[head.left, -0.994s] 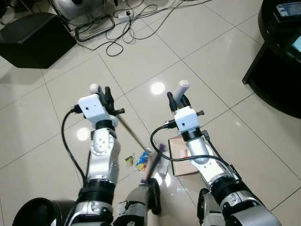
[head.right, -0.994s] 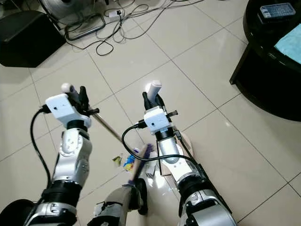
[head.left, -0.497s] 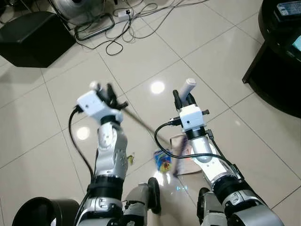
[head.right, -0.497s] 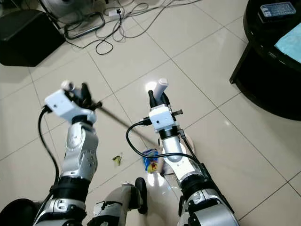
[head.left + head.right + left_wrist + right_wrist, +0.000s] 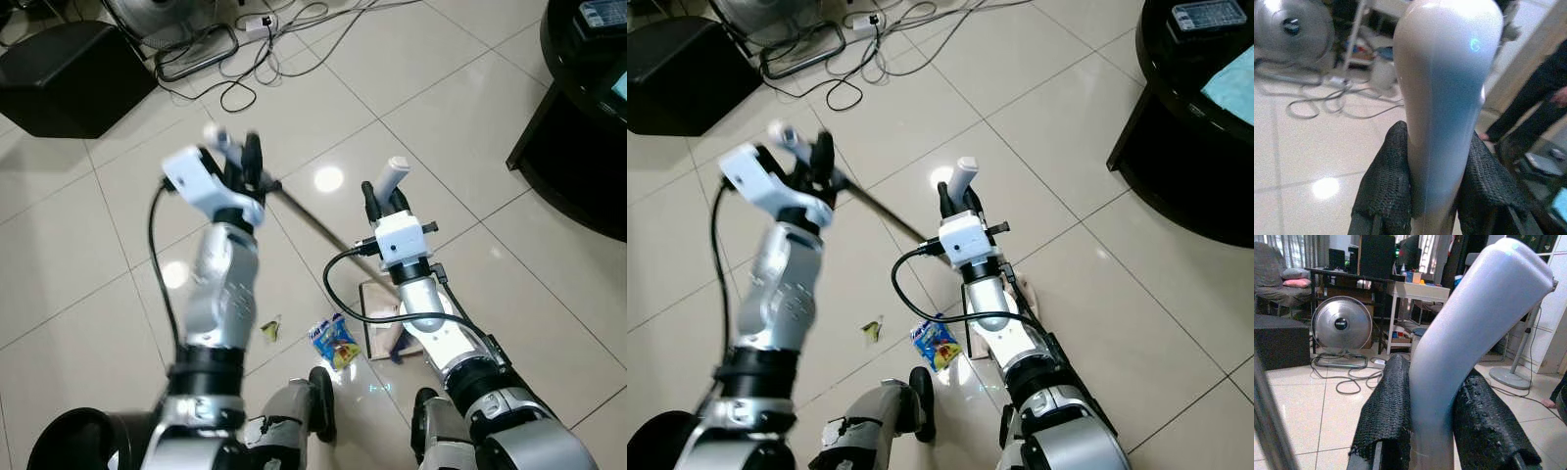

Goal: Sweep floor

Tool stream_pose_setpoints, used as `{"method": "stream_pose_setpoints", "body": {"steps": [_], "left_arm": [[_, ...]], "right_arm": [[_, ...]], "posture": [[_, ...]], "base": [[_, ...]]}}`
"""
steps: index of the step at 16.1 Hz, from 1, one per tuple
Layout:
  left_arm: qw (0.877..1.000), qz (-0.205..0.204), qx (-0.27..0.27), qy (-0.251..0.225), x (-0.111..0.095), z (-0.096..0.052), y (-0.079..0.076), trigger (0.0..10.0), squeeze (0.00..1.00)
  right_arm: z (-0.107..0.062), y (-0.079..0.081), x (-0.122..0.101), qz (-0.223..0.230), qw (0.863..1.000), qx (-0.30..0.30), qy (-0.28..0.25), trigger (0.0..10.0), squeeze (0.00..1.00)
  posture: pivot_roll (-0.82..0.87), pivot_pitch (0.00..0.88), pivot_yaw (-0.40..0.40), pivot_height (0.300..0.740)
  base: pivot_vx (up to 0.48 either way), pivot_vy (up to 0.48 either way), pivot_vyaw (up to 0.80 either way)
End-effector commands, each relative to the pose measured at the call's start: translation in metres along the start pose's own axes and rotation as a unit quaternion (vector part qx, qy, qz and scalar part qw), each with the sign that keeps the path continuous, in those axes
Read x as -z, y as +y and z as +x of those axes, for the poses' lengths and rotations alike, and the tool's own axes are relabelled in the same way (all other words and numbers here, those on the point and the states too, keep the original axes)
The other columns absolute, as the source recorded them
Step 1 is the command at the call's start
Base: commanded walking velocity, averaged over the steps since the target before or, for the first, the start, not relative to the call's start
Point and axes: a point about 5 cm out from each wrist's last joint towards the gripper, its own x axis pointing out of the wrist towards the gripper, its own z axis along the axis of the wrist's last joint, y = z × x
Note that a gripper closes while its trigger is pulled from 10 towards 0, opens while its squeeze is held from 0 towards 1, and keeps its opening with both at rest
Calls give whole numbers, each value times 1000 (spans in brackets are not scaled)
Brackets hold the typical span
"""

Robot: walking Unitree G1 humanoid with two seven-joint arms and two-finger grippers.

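Note:
My left gripper [image 5: 243,162] is shut on the white-tipped broom handle [image 5: 1444,98], raised over the tiles. The thin metal broom shaft [image 5: 313,220] slants down to the right and passes under my right arm; the dark brush end [image 5: 397,345] lies on the dustpan. My right gripper [image 5: 384,201] is shut on the dustpan's white upright handle [image 5: 1464,347]. The beige dustpan [image 5: 380,311] sits flat on the floor below that arm. A blue snack wrapper [image 5: 335,340] lies just left of the pan's edge, and a small yellow scrap [image 5: 269,331] lies further left.
A black box [image 5: 69,73], a fan and tangled cables [image 5: 255,59] crowd the far left. A black round table [image 5: 588,117] stands at the right. A dark bin [image 5: 78,441] is at the lower left. A person's legs [image 5: 1533,112] show in the left wrist view.
The left arm has lifted and swung forward, and the brush has swept right onto the dustpan. The blue wrapper moved right toward the pan; the yellow scrap stayed behind.

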Motion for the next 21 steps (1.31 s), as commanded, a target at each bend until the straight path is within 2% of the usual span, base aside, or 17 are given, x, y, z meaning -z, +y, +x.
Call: {"method": "stream_pose_setpoints", "body": {"steps": [1,3,5,7,8,9,11,13,14,16,19,21], "left_arm": [[999,-24,34,-32,-17,5,-8,10000,0],[997,23,50,-59,-37,15,-3,10000,0],[993,70,67,-68,-43,18,1,10000,0],[990,100,85,-54,-35,15,3,10000,0],[986,130,97,-43,-25,12,5,10000,0],[985,138,99,-40,-23,11,5,10000,0],[979,181,94,-18,-2,0,10,10000,0],[982,176,73,2,17,-11,14,10000,0],[983,172,70,3,19,-13,15,10000,0],[989,141,50,9,29,-18,9,10000,0],[994,96,42,2,32,-21,-1,10000,0],[997,69,45,-6,27,-18,-9,10000,0]], "right_arm": [[-4,5,5,6,1000,-5,18,10000,0],[-5,3,6,5,1000,-1,20,10000,0],[-8,4,7,6,1000,0,21,10000,0],[-10,5,7,8,1000,1,21,10000,0],[-11,6,7,9,1000,2,21,10000,0],[-11,6,7,10,1000,2,21,10000,0],[-13,8,7,11,1000,0,23,10000,0],[-13,9,7,12,1000,-1,24,10000,0],[-13,9,7,12,1000,-1,23,10000,0],[-11,7,8,9,1000,-3,25,10000,0],[-9,3,8,6,1000,1,26,10000,0],[-9,2,9,5,1000,2,27,10000,0]], "posture": [[211,302,207,740],[211,302,210,740],[206,297,212,740],[199,307,213,740],[198,309,214,740],[198,310,214,740],[195,311,215,740],[185,317,212,740],[185,317,212,740],[181,314,208,740],[177,307,206,740],[174,292,203,740]], "base": [[0,0,0],[0,0,0],[0,0,0],[0,0,0],[0,0,0],[0,0,0],[0,0,0],[0,0,0],[0,0,0],[0,0,0],[0,0,0],[0,0,0]]}}
